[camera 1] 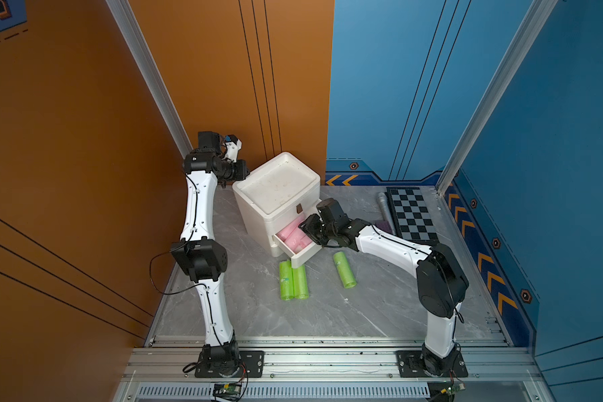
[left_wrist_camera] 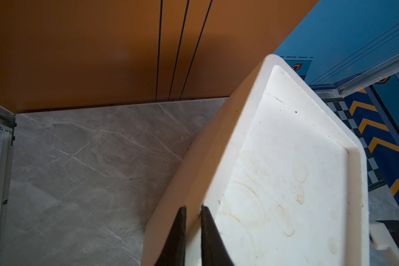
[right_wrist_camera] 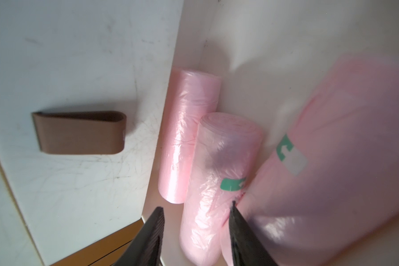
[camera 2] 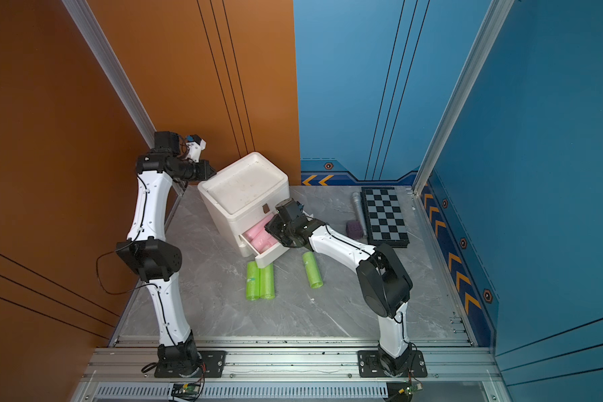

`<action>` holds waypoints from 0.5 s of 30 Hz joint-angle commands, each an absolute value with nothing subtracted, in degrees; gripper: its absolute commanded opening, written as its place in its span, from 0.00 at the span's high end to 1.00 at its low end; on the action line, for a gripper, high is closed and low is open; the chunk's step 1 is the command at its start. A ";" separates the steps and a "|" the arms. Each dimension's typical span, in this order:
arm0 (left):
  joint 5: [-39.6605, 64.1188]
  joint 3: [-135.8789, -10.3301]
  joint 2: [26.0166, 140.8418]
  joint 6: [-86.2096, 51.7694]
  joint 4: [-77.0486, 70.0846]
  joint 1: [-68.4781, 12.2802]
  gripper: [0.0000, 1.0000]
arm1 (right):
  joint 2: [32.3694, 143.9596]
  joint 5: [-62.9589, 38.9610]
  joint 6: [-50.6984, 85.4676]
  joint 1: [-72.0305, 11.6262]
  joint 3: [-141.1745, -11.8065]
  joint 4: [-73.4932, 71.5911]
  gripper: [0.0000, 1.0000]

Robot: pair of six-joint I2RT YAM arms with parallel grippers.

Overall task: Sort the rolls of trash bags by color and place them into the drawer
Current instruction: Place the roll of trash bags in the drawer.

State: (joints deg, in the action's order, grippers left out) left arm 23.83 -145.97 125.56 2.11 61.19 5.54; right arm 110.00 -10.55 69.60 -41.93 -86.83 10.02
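Note:
Three pale pink rolls of trash bags [camera 1: 291, 235] [camera 2: 258, 236] lie in the pulled-out lower drawer [camera 1: 305, 255] of a white cabinet [camera 1: 279, 188]. My right gripper [camera 1: 305, 226] [right_wrist_camera: 195, 205] reaches into that drawer, open, its fingers either side of the middle pink roll [right_wrist_camera: 221, 172]. One finger touches the roll and the other stands off it. The other pink rolls [right_wrist_camera: 189, 133] [right_wrist_camera: 343, 161] lie beside it. Three lime green rolls rest on the table in front of the drawer: two side by side [camera 1: 286, 280] [camera 1: 300, 282] and one apart [camera 1: 344, 269]. My left gripper [camera 1: 239, 172] [left_wrist_camera: 192, 207] is shut and empty at the cabinet's back left top corner.
A folded chessboard [camera 1: 413, 215], a grey microphone [camera 1: 385, 209] and a small purple cube [camera 2: 354, 228] sit at the back right. The shut upper drawer carries a brown handle [right_wrist_camera: 81, 132]. Orange and blue walls close in the table at the back and sides.

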 commanded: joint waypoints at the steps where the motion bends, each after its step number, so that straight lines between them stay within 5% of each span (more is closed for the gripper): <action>1: 26.78 -144.67 126.63 2.75 68.13 3.06 0.85 | 106.64 -10.38 66.69 -41.11 -87.44 12.25 0.52; 15: 26.52 -144.59 126.98 2.60 68.16 2.88 0.85 | 90.98 -7.21 60.26 -34.32 -68.47 13.68 0.52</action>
State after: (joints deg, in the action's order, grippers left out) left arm 23.83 -145.97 125.58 2.11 61.19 5.52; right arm 90.98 -8.97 63.13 -34.41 -71.66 11.55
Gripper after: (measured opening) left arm 0.155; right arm 0.479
